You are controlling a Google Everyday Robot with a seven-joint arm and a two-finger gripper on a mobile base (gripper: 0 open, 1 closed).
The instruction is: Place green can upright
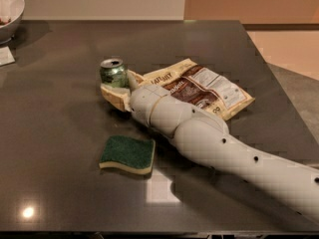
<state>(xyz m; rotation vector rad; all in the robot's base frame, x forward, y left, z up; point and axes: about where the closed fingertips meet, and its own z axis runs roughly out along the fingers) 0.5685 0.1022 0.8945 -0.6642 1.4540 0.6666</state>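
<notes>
The green can (113, 73) stands upright on the dark table (60, 133), left of centre, with its silver pull-tab top facing up. My gripper (117, 83) reaches in from the lower right on a white arm (209, 138). Its tan fingers (113, 96) sit on either side of the can's lower body and are opening around it. The can's base is hidden behind the near finger.
A brown and cream snack bag (209, 86) lies flat just right of the can, partly under the arm. A green-topped yellow sponge (127, 155) lies in front of the arm. A white bowl (7, 6) and a paper slip (6, 56) are at the far left.
</notes>
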